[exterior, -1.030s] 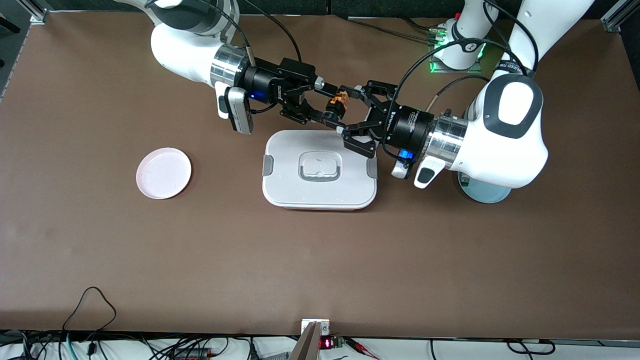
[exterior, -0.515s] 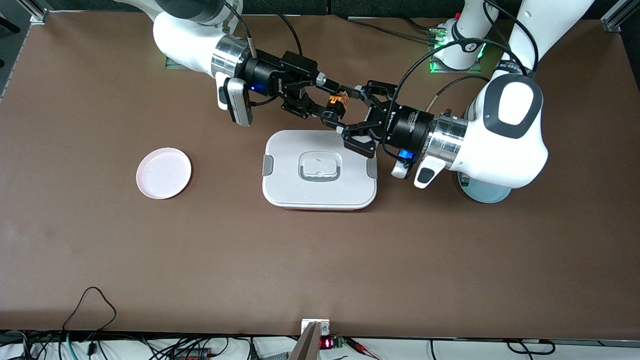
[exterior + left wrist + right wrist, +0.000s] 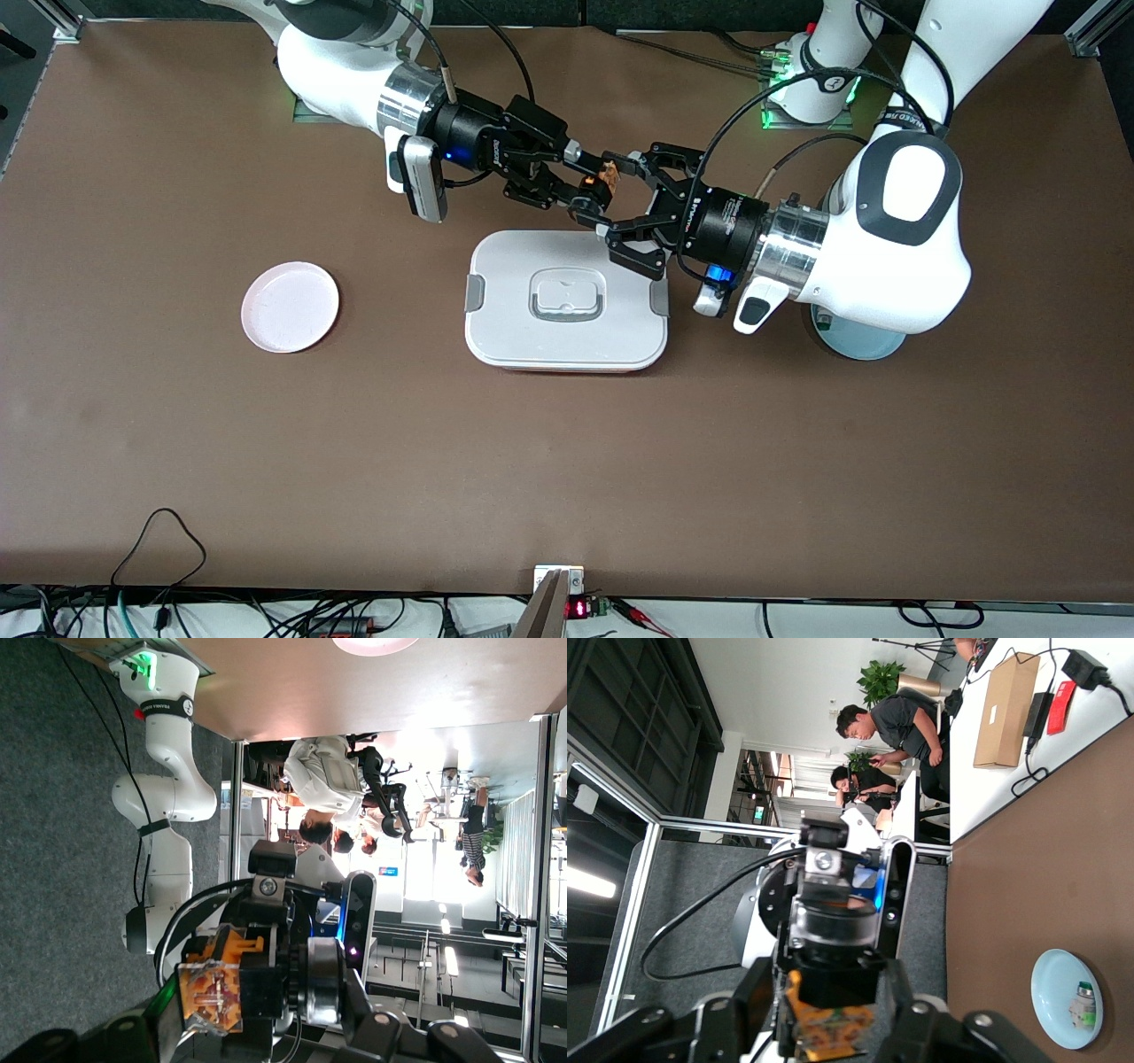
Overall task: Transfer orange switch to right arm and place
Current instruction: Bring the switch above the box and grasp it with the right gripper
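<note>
I see the orange switch [image 3: 602,175] up in the air, just off the white lidded box's [image 3: 567,306] edge that lies farthest from the front camera. Its long axis runs roughly level from one finger of the left gripper to the other, terminals away from the front camera. The left gripper [image 3: 623,189] is clamped on it. The right gripper [image 3: 580,182] has its fingers around the switch, but I cannot tell whether they grip it.
</note>
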Tool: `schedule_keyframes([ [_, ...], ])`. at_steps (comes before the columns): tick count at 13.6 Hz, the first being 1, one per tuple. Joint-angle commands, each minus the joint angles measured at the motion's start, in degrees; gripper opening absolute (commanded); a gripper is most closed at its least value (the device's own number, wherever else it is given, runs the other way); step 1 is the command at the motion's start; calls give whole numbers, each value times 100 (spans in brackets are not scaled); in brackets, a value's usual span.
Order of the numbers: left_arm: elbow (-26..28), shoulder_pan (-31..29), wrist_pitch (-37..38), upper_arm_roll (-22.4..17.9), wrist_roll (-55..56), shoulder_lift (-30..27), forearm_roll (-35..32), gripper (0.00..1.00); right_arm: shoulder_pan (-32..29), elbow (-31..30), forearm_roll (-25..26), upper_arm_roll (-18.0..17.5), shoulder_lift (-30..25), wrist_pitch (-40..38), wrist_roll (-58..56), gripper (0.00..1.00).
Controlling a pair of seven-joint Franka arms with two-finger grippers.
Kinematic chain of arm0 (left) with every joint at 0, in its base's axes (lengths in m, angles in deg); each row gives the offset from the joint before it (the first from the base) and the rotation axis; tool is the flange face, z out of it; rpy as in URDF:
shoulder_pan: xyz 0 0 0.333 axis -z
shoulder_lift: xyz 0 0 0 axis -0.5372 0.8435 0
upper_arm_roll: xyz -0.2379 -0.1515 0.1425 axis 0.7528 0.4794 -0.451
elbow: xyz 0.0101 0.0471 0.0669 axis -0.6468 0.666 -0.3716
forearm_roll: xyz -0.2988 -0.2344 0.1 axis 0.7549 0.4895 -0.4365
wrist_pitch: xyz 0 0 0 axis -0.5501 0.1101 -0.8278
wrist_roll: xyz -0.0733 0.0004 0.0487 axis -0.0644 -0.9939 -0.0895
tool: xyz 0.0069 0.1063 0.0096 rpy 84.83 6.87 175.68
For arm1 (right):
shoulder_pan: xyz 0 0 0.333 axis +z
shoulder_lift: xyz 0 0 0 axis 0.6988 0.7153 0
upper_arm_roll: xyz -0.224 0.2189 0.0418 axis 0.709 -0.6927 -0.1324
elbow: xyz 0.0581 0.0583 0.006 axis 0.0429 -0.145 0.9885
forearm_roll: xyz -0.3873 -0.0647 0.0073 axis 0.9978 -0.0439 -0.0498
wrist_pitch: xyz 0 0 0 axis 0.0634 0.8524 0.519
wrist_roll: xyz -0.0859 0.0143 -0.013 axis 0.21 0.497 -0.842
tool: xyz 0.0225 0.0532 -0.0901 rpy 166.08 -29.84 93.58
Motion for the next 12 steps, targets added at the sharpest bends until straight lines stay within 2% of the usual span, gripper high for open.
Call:
schedule_keyframes([
  [1,-166,73,-29,-31,74,87,152,10,-25,-80,-158,-43,-115,50,-190,40],
  [4,-166,65,-29,-31,74,87,152,10,-33,-80,-149,-43,-106,41,-304,17],
  [7,-166,47,-29,-31,91,87,152,10,-33,-80,-158,-43,-106,41,-314,14],
  [10,-166,47,-29,-31,100,87,161,11,-42,-71,-158,-43,-106,41,-322,0],
  [12,-166,47,-29,-31,109,96,161,11,-51,-71,-158,-43,-106,41,-314,0],
])
